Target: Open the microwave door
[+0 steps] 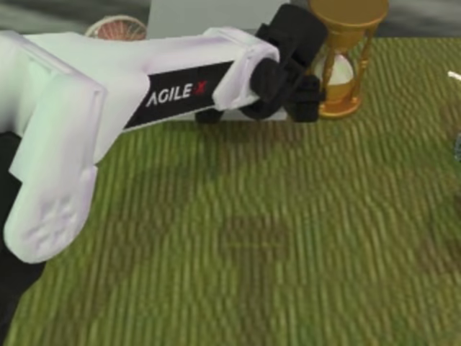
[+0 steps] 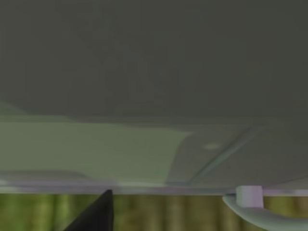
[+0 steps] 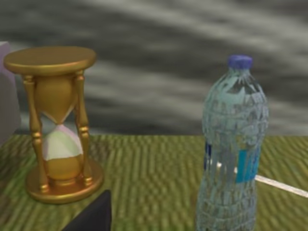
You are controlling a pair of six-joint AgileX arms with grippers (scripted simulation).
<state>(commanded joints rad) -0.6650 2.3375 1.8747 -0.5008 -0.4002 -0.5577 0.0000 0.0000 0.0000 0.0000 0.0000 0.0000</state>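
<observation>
Top view: the left gripper [image 1: 306,90] reaches the microwave [image 1: 209,16] front beside the hourglass [image 1: 344,54]; I cannot tell its grip.

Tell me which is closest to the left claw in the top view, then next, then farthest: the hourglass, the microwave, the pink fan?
From the left claw:
1. Microwave, right behind the claw.
2. Hourglass, just to its right, almost as close.
3. Pink fan, far back on the left.

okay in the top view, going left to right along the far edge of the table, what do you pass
Pink fan → microwave → left gripper → golden hourglass.
</observation>
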